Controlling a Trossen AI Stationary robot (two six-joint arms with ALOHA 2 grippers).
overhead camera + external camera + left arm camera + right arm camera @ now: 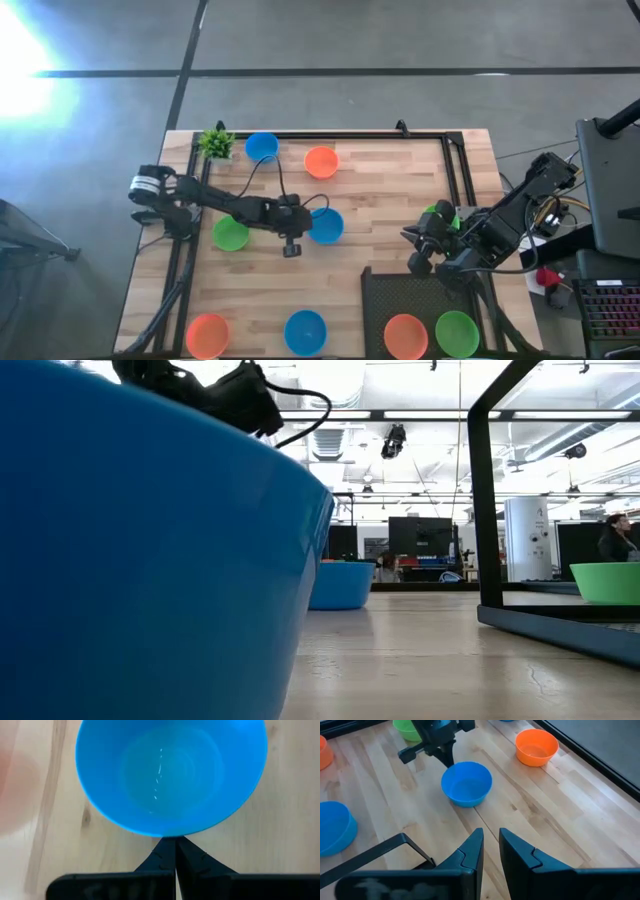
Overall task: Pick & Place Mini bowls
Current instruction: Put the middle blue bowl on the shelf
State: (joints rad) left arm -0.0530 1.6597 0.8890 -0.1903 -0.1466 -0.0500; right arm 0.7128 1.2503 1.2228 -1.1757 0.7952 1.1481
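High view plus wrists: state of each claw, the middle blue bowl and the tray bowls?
left claw: shut, empty, tips outside the middle blue bowl's rim.
right claw: slightly open, empty, above bare table.
middle blue bowl: upright, empty, on the table.
orange bowl: upright, on the dark tray.
green bowl: upright, on the same tray, beside the orange one.

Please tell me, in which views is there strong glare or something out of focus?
High view: strong white glare on the floor at the upper left corner. Low view: a round blue plastic mini bowl stands very near the lens and fills the left side, blurred; bright ceiling lights behind. Left wrist view: a soft pale blur at the left edge.
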